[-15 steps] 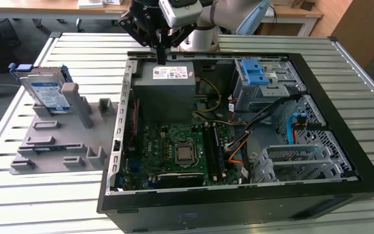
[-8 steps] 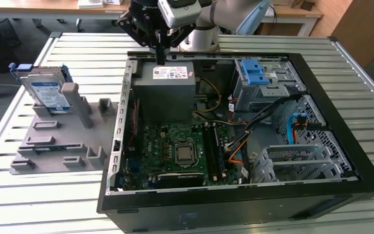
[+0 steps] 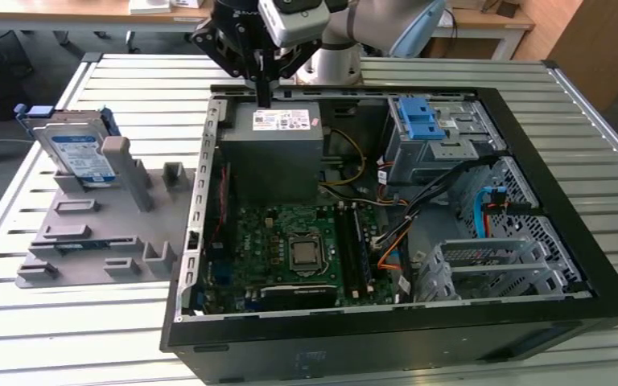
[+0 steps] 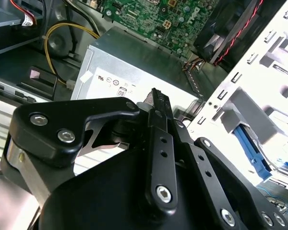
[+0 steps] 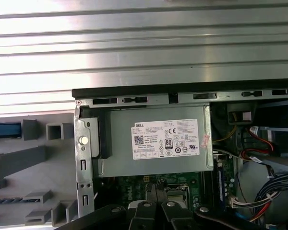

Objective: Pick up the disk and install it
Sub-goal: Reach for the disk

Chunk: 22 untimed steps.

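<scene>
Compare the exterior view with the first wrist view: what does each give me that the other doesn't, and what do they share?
Exterior view: the disk upright, label showing, in the grey fixture on the table, at the exterior view's left of the open computer case; also the drive cage with its blue latch. First wrist view: a straight-down look at the slots in the case's rear rim. Shared: the power supply with its white sticker, the fixture, and the shut, empty gripper.

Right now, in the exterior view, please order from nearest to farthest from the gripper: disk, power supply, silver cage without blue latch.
1. Power supply, next to the gripper.
2. Disk, upright on the stand, exterior view's left.
3. Silver cage, exterior view's lower right.
</scene>
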### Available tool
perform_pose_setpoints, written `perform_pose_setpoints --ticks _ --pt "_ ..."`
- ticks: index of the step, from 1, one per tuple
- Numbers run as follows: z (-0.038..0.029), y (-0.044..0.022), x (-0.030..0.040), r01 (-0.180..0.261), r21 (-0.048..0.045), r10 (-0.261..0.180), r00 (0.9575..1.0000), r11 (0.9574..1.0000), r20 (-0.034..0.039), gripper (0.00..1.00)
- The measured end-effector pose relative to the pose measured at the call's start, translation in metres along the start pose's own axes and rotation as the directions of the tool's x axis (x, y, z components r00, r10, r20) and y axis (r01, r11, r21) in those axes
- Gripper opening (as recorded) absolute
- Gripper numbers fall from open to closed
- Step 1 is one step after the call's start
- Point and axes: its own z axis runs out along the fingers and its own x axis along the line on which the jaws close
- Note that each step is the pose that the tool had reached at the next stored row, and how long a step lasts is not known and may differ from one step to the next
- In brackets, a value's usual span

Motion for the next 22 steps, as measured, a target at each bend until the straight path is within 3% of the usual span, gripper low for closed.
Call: perform_pose_setpoints --ticks 22 --pt "0.0008 -0.0005 0.0056 0.000 0.0000 0.000 1.0000 1.0000 0.0000 0.11"
